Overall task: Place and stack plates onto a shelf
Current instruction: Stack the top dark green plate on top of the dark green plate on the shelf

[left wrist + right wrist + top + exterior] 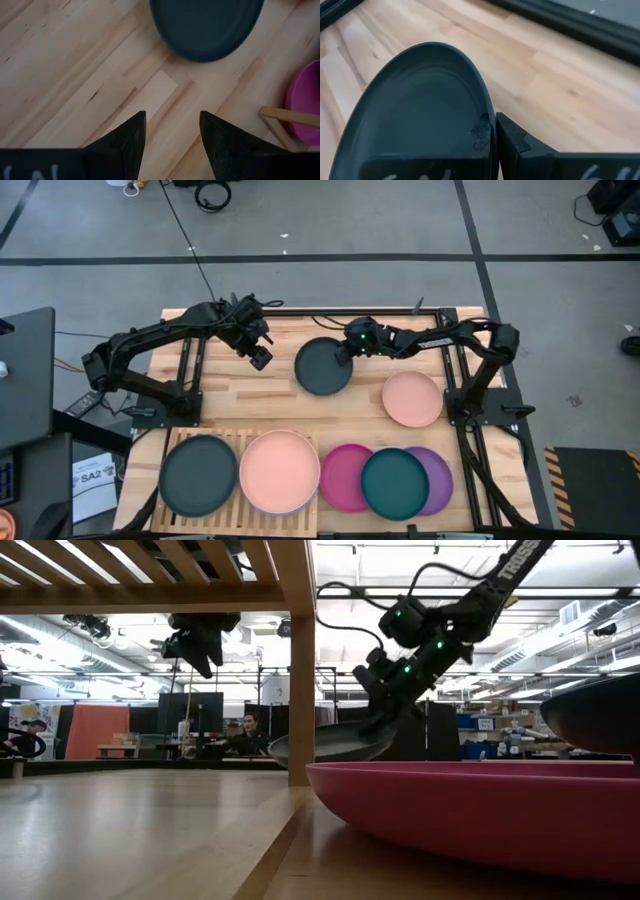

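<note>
My right gripper [345, 358] [492, 127] is shut on a dark blue plate [323, 366] [335, 743] at the table's far middle. My left gripper [260, 358] [172, 120] hangs open above bare wood just left of that plate [207, 27], touching nothing. The slatted shelf [235, 442] stands at the near left. A black plate [198, 475] and a salmon plate [279, 471] lie flat on it. Another salmon plate [412, 398] rests flat on the table at the right. The magenta [342, 477], teal [394, 482] and purple [438, 480] plates overlap near the front edge. My right gripper pinches the dark blue plate's rim [485, 107] on its right side, one finger [480, 135] inside the dish and the other outside. The fingers slant down from the table's right. The plate is tilted, its held side raised [375, 735]; whether its far side touches the table, I cannot tell.
A black frame rail [330, 314] runs along the far edge, with uprights at both sides. Bare wood lies between the held plate and the shelf. In the low view the shelf's wooden post [300, 670] stands ahead, and the magenta plate [470, 810] fills the foreground.
</note>
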